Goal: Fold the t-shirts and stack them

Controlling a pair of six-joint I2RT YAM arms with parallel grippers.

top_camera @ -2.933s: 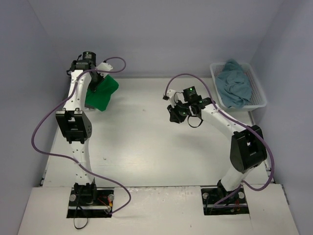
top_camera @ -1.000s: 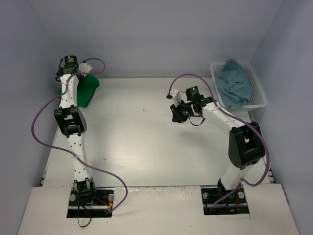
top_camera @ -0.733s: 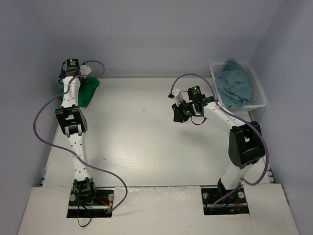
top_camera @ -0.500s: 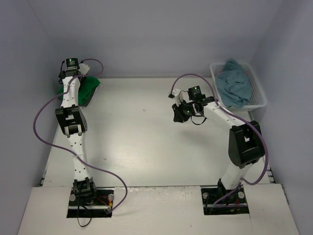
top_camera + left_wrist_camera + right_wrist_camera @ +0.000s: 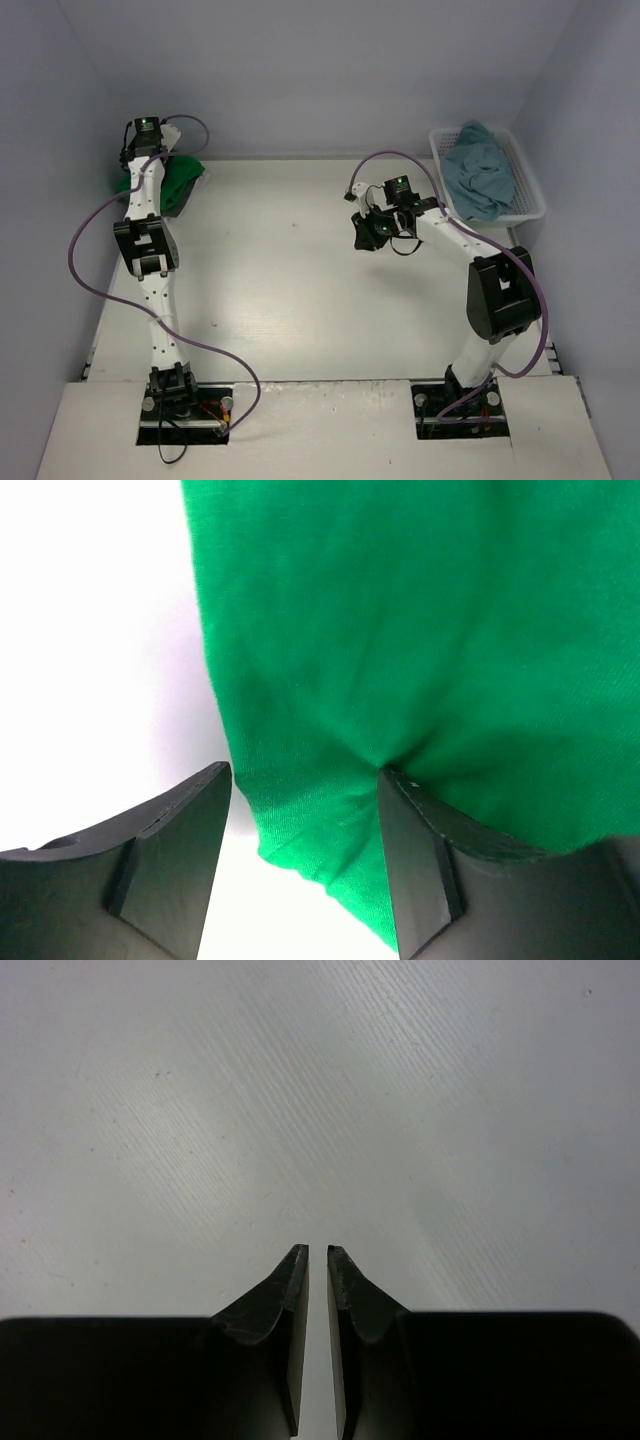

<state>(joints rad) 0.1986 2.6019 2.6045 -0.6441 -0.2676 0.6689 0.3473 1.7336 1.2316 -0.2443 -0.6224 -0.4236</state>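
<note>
A bright green t-shirt (image 5: 172,180) lies bunched at the table's far left corner. My left gripper (image 5: 150,162) stands over it, open. In the left wrist view the green t-shirt (image 5: 400,630) fills the upper right. My left gripper (image 5: 305,775) has its jaws wide apart there, with a fold of cloth lying loose between them, against the right fingertip (image 5: 405,810). A teal-blue t-shirt (image 5: 480,172) lies crumpled in the white basket (image 5: 534,192) at the far right. My right gripper (image 5: 362,232) hovers over bare table left of the basket. My right gripper (image 5: 318,1250) is shut and holds nothing.
The white table (image 5: 300,290) stretches between the two arms. Grey walls stand close behind the green t-shirt and behind the basket. Purple cables loop off both arms.
My left gripper carried the green t-shirt to the far left corner, then opened and let it go; the cloth has settled on a stack of other cloth. The right arm barely moved.
</note>
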